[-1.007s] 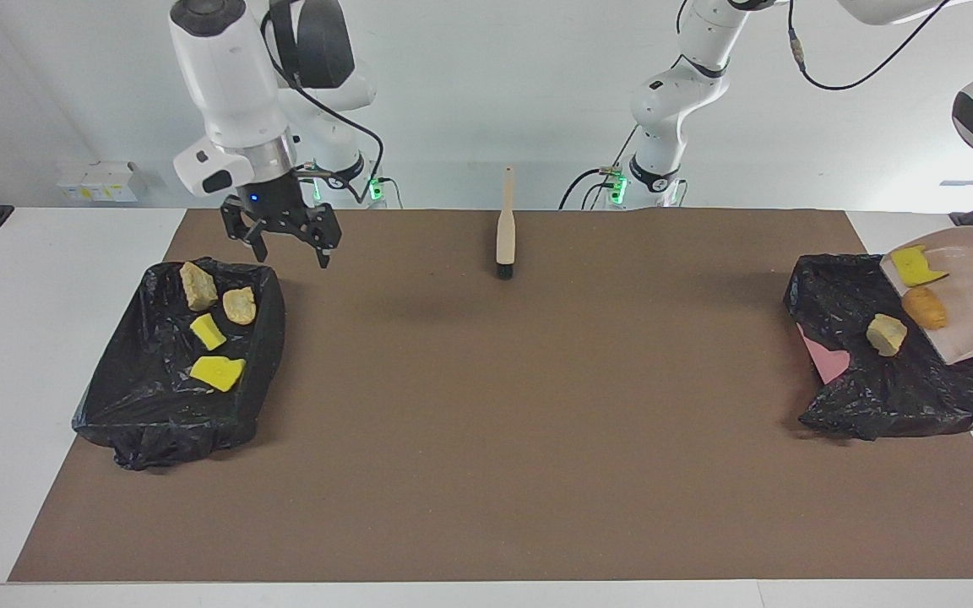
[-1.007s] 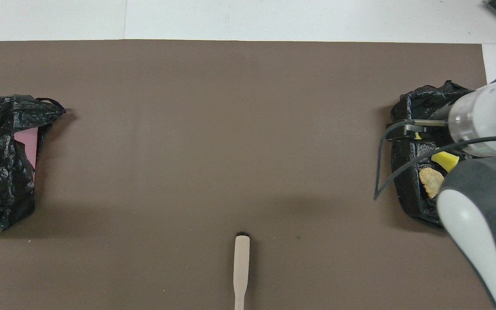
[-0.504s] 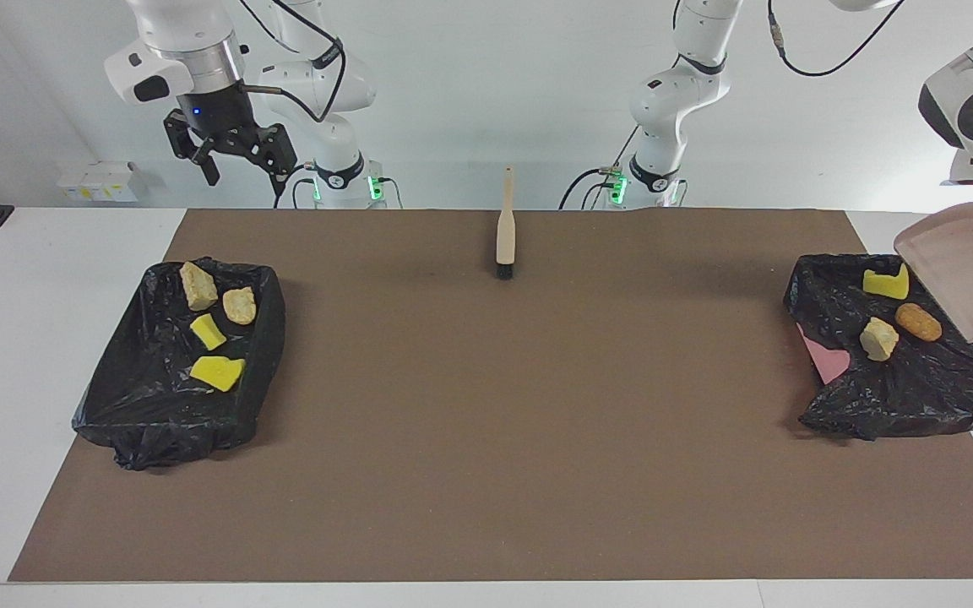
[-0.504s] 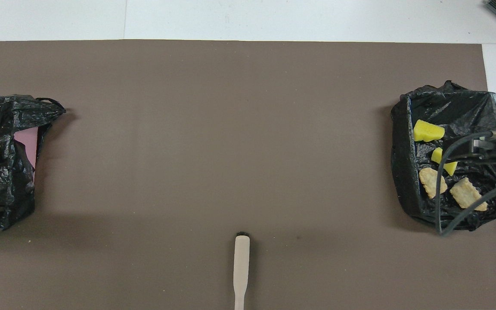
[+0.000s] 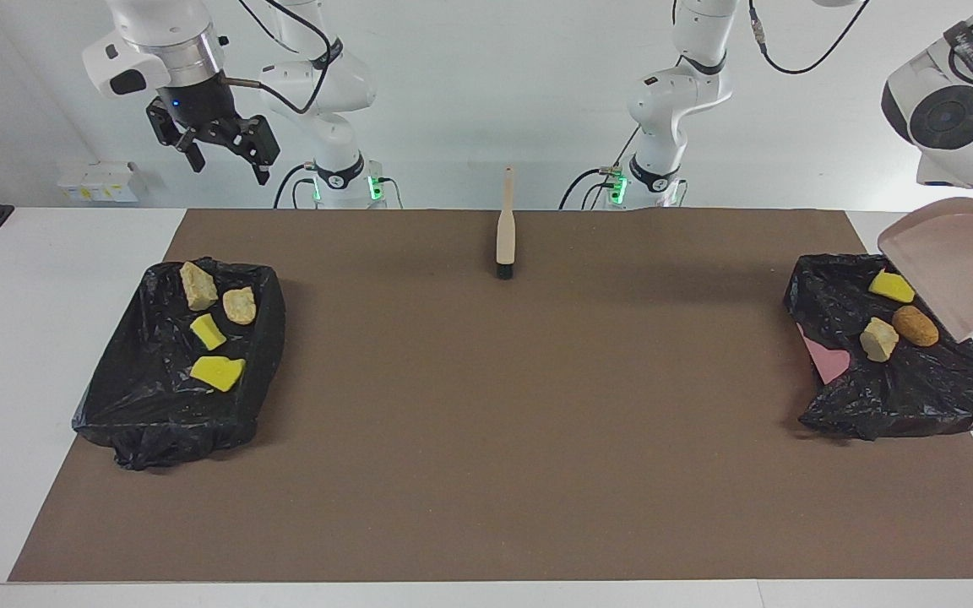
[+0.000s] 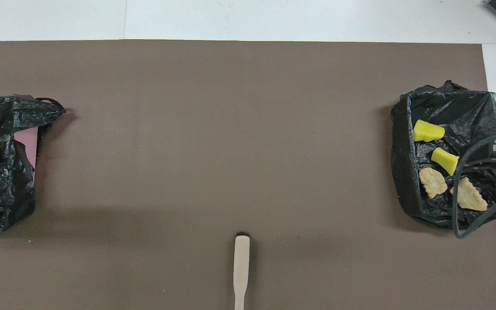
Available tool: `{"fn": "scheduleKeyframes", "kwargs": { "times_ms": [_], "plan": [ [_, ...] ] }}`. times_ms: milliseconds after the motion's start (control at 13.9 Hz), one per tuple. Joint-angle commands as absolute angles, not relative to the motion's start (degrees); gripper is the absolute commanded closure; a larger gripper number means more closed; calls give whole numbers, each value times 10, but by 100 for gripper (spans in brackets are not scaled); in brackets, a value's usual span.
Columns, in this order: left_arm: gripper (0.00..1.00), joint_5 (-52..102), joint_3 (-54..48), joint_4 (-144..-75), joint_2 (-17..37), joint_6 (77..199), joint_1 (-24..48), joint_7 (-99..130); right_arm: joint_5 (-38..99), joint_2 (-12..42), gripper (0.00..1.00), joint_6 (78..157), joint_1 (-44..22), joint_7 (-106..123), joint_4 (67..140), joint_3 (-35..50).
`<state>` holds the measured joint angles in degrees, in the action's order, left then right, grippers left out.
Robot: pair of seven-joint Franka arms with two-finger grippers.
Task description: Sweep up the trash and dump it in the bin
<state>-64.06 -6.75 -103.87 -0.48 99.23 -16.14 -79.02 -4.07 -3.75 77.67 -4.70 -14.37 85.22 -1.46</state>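
A: At 6 o'clock on the mat (12 = away from the robots), the brush [image 5: 504, 236] lies flat. Leave it, yes?

B: Yes. Go to 9 o'clock: the bin at the left arm's end [image 5: 900, 405] has 3 pcs of trash in it: yellow sponge [image 5: 890, 287], tan chunk [image 5: 877, 339], orange-brown lump [image 5: 915, 325]. The dustpan [image 5: 955, 270] hangs tilted over its rim and looks empty.

A: Left gripper?

B: Mostly out of view, clamped on the dustpan handle. Hold your tilt a sec, then lift straight up so the lip doesn't snag the bag.

A: And 3 o'clock?

B: The bin at the right arm's end [image 5: 157, 422] holds 4 pcs [image 5: 216, 371]. The right gripper [image 5: 229, 167] waits high over its robot-side edge, fingers apart, empty.
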Motion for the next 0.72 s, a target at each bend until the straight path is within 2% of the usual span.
{"fn": "scheduleKeyframes", "kwargs": {
  "times_ms": [0,288,648],
  "plan": [
    [100,-691,-61,-1053,-21,940,-121,-761,-36,-43,0,766,-40,-130,843,-22],
    [100,-744,-62,-1051,-22,891,-87,-727,-28,-54,0,766,-43,-130,855,-20],
    [100,-619,-68,-1049,-22,836,-35,-640,-27,-58,0,802,-44,-55,868,-19]
  ]
}}
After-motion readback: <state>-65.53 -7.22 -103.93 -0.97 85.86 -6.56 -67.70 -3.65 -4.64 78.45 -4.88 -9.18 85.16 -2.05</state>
